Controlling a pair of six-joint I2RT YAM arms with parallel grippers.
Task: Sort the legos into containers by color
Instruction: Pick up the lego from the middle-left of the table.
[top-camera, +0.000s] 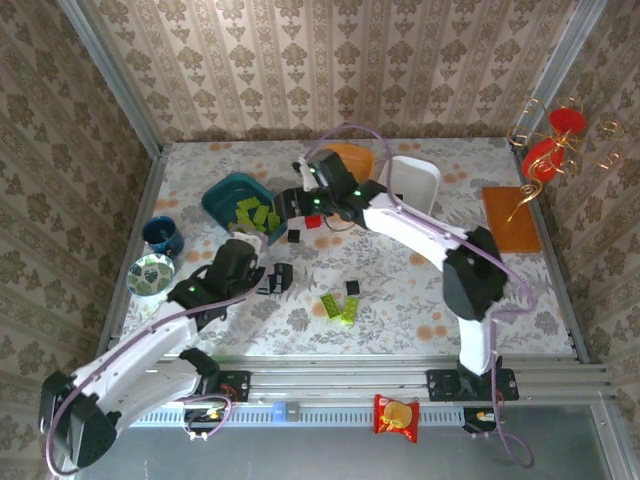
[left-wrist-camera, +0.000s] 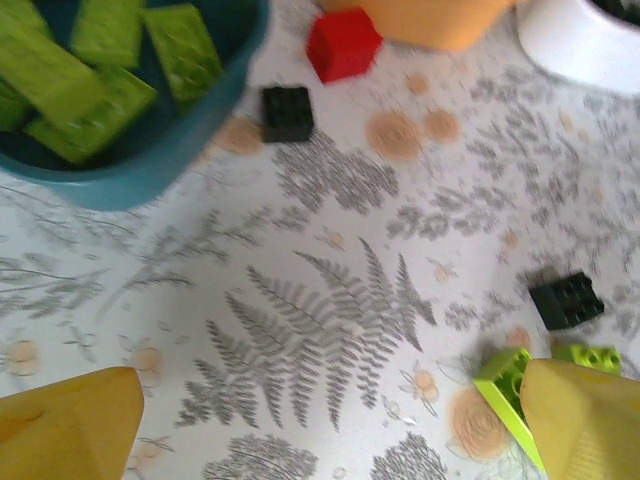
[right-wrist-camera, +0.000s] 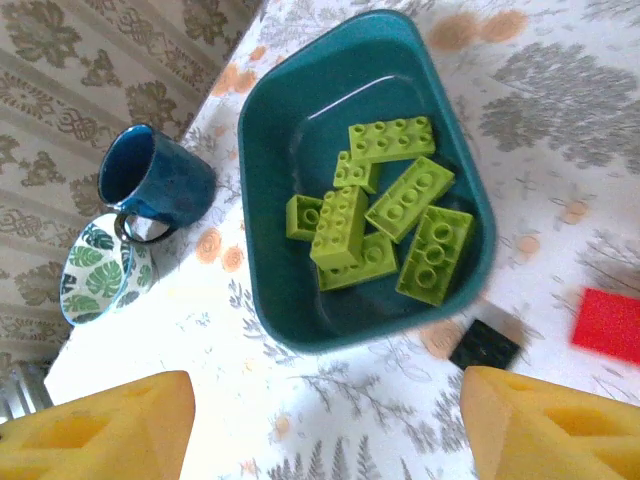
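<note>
Green legos (right-wrist-camera: 385, 215) sit piled in the teal tub (right-wrist-camera: 262, 150). A black brick (right-wrist-camera: 484, 343) and a red brick (right-wrist-camera: 608, 325) lie just outside its rim, and the loose greens (top-camera: 340, 307) are well off toward the arms. The right gripper (right-wrist-camera: 325, 425) hovers by the tub, jaws wide and empty. The left gripper (left-wrist-camera: 328, 400), also wide and empty, hangs near the loose greens. Risk imo: both arms crowd the tub, so a reach could clip its rim or the other arm.

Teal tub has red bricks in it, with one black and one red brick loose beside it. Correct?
No. The bricks in the teal tub are lime green, not red; the right wrist view shows it. One black brick and one red brick do lie loose beside it.
</note>
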